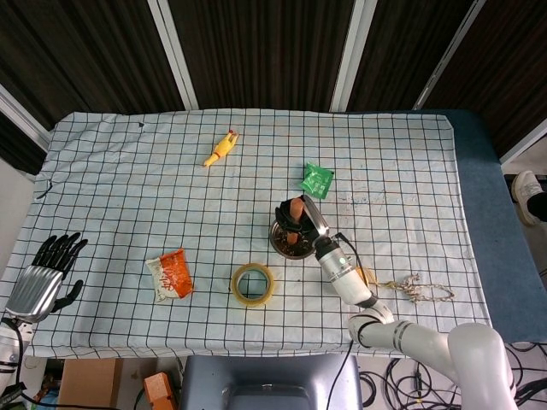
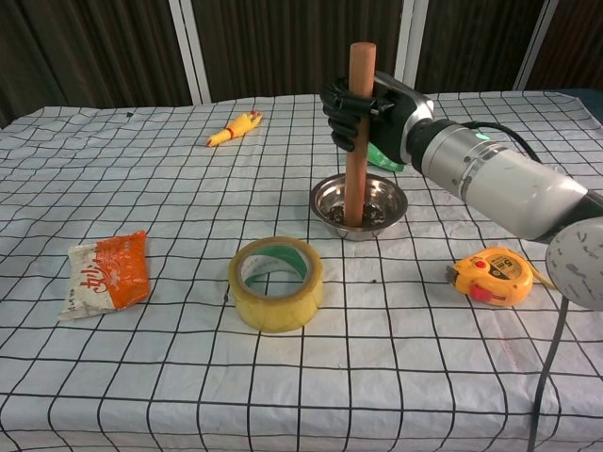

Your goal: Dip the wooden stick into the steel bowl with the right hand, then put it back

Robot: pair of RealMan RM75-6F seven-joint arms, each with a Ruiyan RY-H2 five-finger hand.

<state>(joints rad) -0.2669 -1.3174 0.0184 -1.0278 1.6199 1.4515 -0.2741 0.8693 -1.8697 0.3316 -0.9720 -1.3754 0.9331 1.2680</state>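
Observation:
My right hand (image 2: pixel 363 111) (image 1: pixel 295 218) grips a wooden stick (image 2: pixel 356 132) (image 1: pixel 296 207) near its upper half and holds it upright. The stick's lower end stands inside the steel bowl (image 2: pixel 382 209) (image 1: pixel 280 242), toward the bowl's left side. From above, the hand covers much of the bowl. My left hand (image 1: pixel 47 269) rests open at the table's near left edge, far from the bowl; the chest view does not show it.
A roll of yellow tape (image 2: pixel 276 282) lies just in front of the bowl. An orange tape measure (image 2: pixel 494 274) sits to its right, a green packet (image 1: pixel 316 178) behind it. An orange snack bag (image 2: pixel 106 273) and a yellow rubber chicken (image 2: pixel 235 129) lie to the left.

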